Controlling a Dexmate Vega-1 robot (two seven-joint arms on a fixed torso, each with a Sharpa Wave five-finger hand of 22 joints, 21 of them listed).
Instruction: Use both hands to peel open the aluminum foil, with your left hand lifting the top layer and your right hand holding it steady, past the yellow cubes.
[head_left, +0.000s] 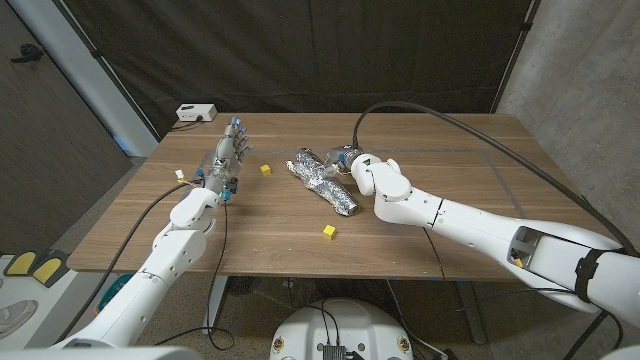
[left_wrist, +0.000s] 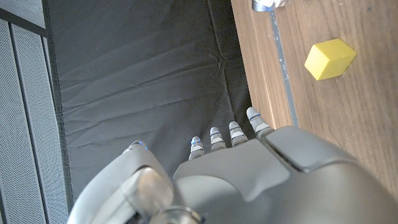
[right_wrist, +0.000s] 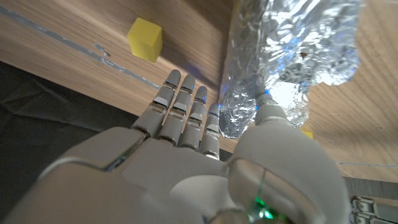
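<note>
The right hand (head_left: 352, 166), fingers apart, touched the crumpled foil roll (head_left: 322, 181) mid-worktop; the left hand (head_left: 228, 158) hovered spread, empty. Best pin the roll firmly before lifting its top layer.

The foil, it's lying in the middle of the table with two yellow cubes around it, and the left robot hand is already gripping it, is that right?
Not quite. The foil does lie mid-table with two yellow cubes, one on its left and one nearer the front edge, but the left robot hand stands apart from it, holding nothing. The head view shows this; the right robot hand is the one at the foil.
</note>
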